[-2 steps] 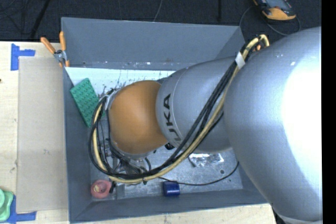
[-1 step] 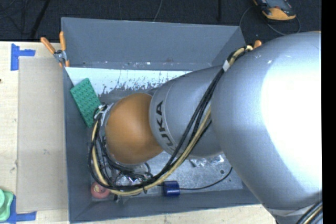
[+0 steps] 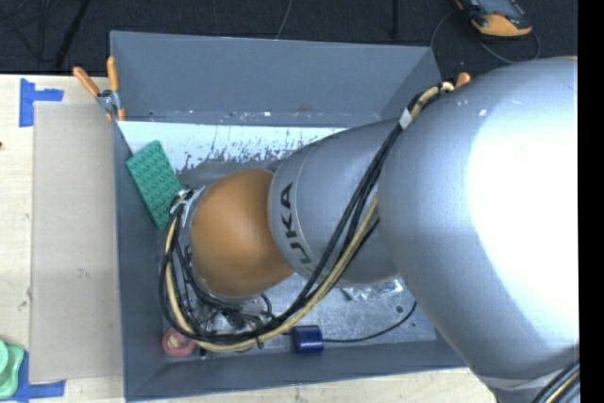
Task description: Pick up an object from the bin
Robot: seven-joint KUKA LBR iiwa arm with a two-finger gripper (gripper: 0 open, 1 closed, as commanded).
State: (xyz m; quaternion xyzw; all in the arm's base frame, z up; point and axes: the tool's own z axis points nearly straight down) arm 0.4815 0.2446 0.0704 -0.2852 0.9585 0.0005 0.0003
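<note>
Light falls from above, bright and even. The arm (image 3: 491, 203) takes most of it: its silver shell shows a broad soft sheen at upper right, fading to grey lower down. The orange cover (image 3: 231, 231) glows dully on top and darkens toward its near edge. The bin (image 3: 274, 75) has its far wall in flat grey shade, while the strip of floor (image 3: 245, 129) just below that wall glares almost white. Under the arm and cover the floor lies in shadow, deepest at near left among the cables (image 3: 245, 342). The ground beyond the far wall is dark.
</note>
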